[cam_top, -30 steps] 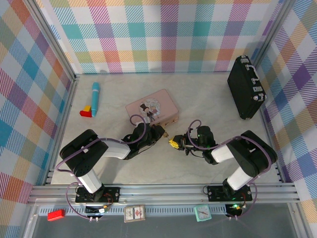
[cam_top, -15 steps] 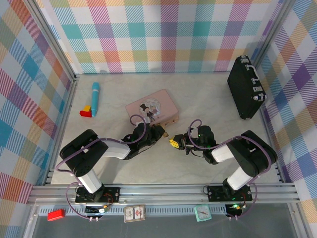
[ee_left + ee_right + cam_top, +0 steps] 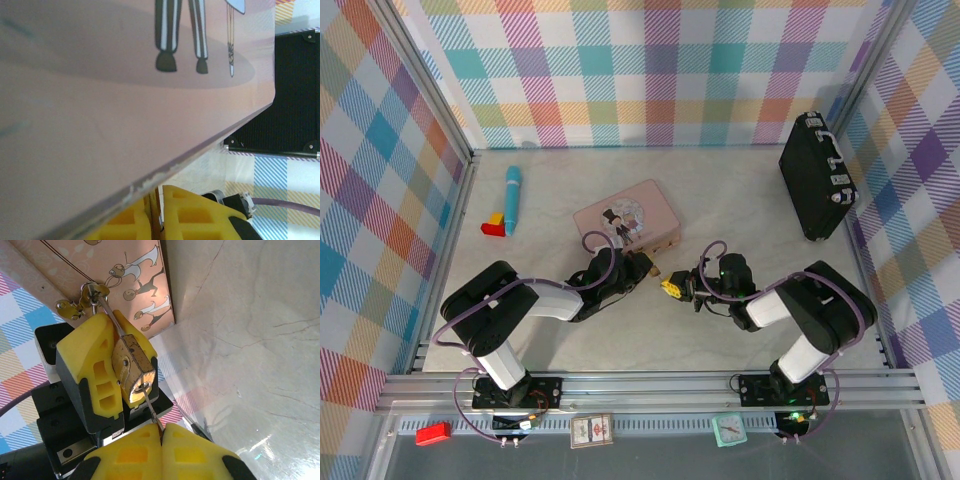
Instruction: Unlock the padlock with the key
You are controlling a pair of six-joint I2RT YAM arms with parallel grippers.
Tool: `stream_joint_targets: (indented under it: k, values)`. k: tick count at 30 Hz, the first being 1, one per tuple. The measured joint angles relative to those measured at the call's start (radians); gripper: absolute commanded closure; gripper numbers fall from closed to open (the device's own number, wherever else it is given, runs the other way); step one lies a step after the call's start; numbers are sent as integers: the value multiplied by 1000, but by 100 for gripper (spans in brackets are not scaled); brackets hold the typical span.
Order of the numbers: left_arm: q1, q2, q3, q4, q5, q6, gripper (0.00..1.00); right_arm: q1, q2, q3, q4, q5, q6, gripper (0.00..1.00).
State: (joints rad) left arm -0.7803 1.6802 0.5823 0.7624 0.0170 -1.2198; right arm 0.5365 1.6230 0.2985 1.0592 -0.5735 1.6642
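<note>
Our left gripper is clamped on the padlock, just beside the corner of the pink tin and above the bench; our right gripper is pinched tight on the key; its thin blade meets the padlock's keyhole face.
</note>
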Motion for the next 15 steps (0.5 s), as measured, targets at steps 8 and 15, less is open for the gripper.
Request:
stream_joint_targets:
  k: [8, 15]
  values:
    - [0, 0, 0, 1, 0, -2, 100, -1, 27, -1, 47, 0, 19, 100]
    - [0, 0, 0, 9, -4, -15, 100, -1, 43, -2, 75, 0, 31, 100]
